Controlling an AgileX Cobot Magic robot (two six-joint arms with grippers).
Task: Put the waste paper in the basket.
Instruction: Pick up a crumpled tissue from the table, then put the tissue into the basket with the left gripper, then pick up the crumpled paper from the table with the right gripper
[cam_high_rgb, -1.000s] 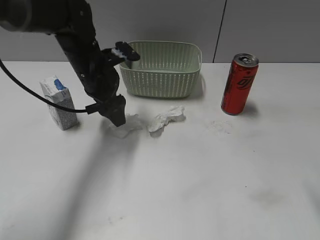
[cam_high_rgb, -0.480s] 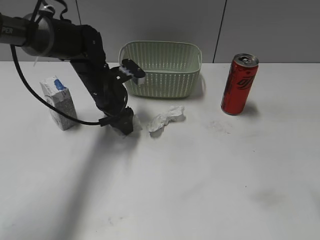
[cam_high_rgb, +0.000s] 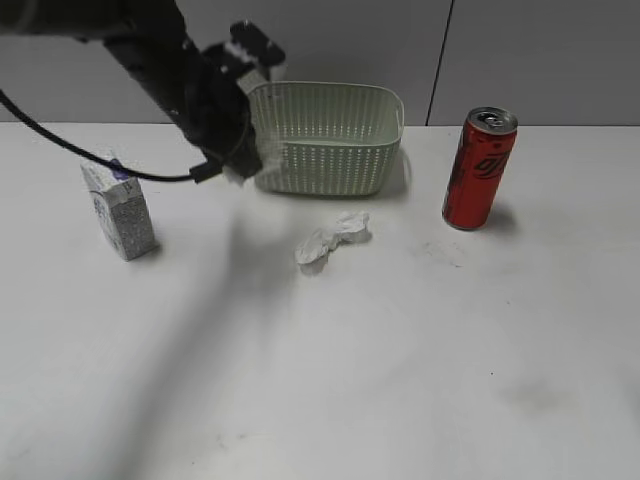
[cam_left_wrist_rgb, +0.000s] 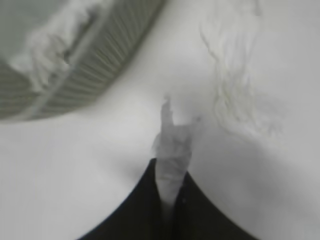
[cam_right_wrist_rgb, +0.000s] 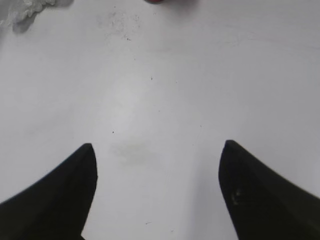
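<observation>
My left gripper (cam_high_rgb: 230, 168) is shut on a crumpled white wad of waste paper (cam_high_rgb: 262, 158) and holds it in the air at the left front corner of the pale green basket (cam_high_rgb: 330, 150). In the left wrist view the jaws (cam_left_wrist_rgb: 170, 167) pinch the wad (cam_left_wrist_rgb: 172, 137), with the basket (cam_left_wrist_rgb: 100, 60) at the upper left. A white wad (cam_left_wrist_rgb: 47, 47) shows blurred at the basket's rim. A second wad (cam_high_rgb: 332, 237) lies on the table in front of the basket. My right gripper (cam_right_wrist_rgb: 157, 145) is open and empty above bare table.
A red can (cam_high_rgb: 480, 168) stands right of the basket. A white-and-blue carton (cam_high_rgb: 118, 205) stands at the left. The white table (cam_high_rgb: 400, 350) stretches to the front. The table wad also shows in the right wrist view (cam_right_wrist_rgb: 25, 10), at its top left.
My left gripper closed on the left wad on the table, lifted it, and moved up and back toward the basket's left corner. The other wad on the table has not moved.
</observation>
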